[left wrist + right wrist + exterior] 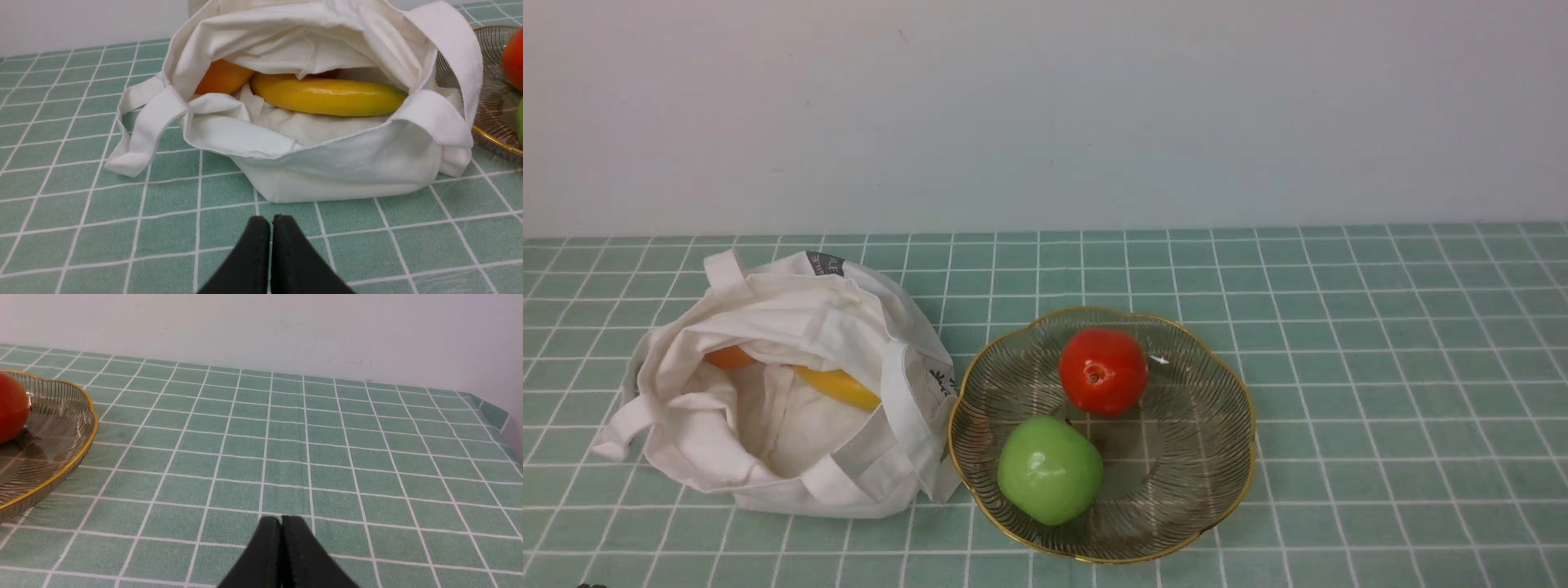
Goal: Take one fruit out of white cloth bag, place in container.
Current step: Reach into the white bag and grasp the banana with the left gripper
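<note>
Banana (pixel 327 98) lies inside the open white cloth bag (pixel 347 171), beside a small orange fruit (pixel 222 77) half under a fold. The bag slumps on the green checked bench (pixel 286 449), just left of the gold-rimmed glass bowl (pixel 1252 425), which holds a red apple (pixel 1103 371) and a green apple (pixel 1049 469). The left arm's jaws are pressed together and empty, facing the bag from near by; the right arm's jaws are likewise closed on nothing, over the bench right of the bowl.

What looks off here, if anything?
Nothing spilled or damaged. The white cloth bag sits slumped and crumpled, mouth open, crowding the rim of the glass bowl; banana and orange fruit lie inside.
</note>
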